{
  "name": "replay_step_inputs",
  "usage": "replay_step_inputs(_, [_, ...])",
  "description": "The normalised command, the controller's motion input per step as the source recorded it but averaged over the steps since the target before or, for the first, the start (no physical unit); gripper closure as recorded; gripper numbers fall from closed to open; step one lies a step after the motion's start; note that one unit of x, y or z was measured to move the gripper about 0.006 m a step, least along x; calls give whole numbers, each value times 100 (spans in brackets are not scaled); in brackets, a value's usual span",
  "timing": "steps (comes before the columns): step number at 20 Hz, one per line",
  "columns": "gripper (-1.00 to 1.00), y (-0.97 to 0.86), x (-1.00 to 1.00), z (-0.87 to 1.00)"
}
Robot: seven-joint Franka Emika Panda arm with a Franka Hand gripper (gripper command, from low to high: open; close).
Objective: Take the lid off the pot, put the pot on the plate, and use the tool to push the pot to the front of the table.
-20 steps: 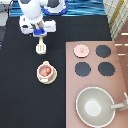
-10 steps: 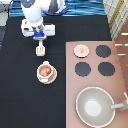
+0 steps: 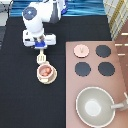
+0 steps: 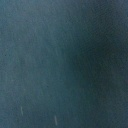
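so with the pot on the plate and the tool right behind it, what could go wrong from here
1. The gripper is at the tool's handle end, so the blade could swing sideways and glance off the round pot.
2. The pot only sits on the plate; a shove might slide it off rather than carry both along the table.
3. The stove counter edge lies close by.

A pinkish-brown stove counter fills the exterior view's right side. Four round burners, three black and one pale pink, lie on its upper part. Below them on the counter sits a large grey sink basin with a faucet.
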Motion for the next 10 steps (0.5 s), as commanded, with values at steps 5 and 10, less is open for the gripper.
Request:
replay_step_inputs(5, [100, 52, 34, 44])
replay_step_inputs(10, [100, 26, -66, 74])
